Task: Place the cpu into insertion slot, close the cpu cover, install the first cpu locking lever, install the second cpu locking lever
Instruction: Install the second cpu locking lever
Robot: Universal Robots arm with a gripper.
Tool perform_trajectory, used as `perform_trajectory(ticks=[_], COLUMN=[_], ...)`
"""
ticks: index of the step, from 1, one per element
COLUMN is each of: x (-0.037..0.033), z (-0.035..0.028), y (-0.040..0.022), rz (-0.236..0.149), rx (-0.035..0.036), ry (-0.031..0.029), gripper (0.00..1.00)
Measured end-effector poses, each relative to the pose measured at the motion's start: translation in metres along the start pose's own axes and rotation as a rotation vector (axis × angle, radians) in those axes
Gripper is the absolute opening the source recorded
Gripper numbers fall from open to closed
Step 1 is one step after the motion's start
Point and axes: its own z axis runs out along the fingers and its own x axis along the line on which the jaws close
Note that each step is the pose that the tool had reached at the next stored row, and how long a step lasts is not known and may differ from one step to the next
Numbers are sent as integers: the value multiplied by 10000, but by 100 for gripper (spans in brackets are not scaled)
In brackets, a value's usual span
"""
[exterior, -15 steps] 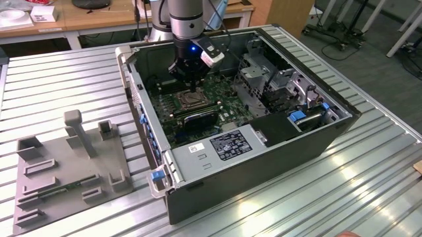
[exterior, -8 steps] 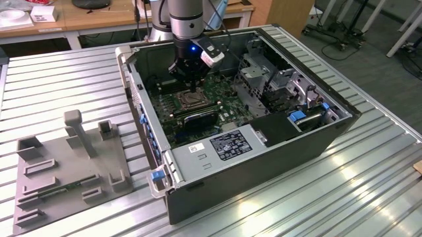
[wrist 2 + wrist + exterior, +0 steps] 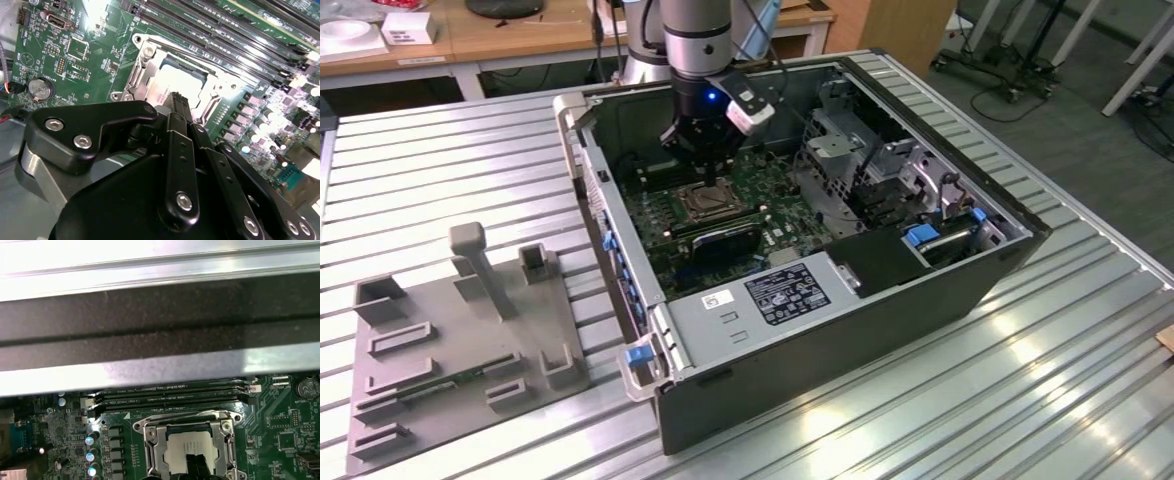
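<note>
One step of the four looks done from where I sit: the cpu (image 3: pixel 192 450) lies flat and pale in the insertion slot (image 3: pixel 150 452), with the green motherboard (image 3: pixel 75 55) all round it and the long black memory slots (image 3: pixel 170 395) just beside. In both wrist views a silvery frame lies flat round the chip with its centre cut out, and I take that for the cpu cover (image 3: pixel 145 70) lying down over the socket, though I cannot tell whether it is fully seated. Neither locking lever can I pick out clearly, so I judge that both are left to do. My tool (image 3: pixel 179 100) is down inside the open computer case (image 3: pixel 854 330), which lies on the slatted metal worktop (image 3: pixel 440 170). Its dark fingertips (image 3: pixel 196 464) are drawn close together into a narrow stance, with nothing held between them that I can see. They stand directly over the chip's face, at or just above it; contact I cannot confirm. In the exterior view the arm drops straight onto the socket, and a grey fixture tray (image 3: pixel 454 350) sits well apart at the exterior view's left.
</note>
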Motion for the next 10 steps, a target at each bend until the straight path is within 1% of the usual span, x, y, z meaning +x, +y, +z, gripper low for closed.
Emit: perform_trajectory(ticks=[2, 4, 5, 7, 9, 10], x=[-5, -8, -10, -13, -14, -15], z=[-30, -59, -66, -73, -73, -74], y=[-2, -4, -8, -20, -33, -41], rz=[-5, -8, -5, 5, 20, 26], rx=[6, -2, -46, -209, -418, -500], ry=[69, 124, 147, 203, 244, 264], gripper=[10, 10, 10, 10, 10, 10])
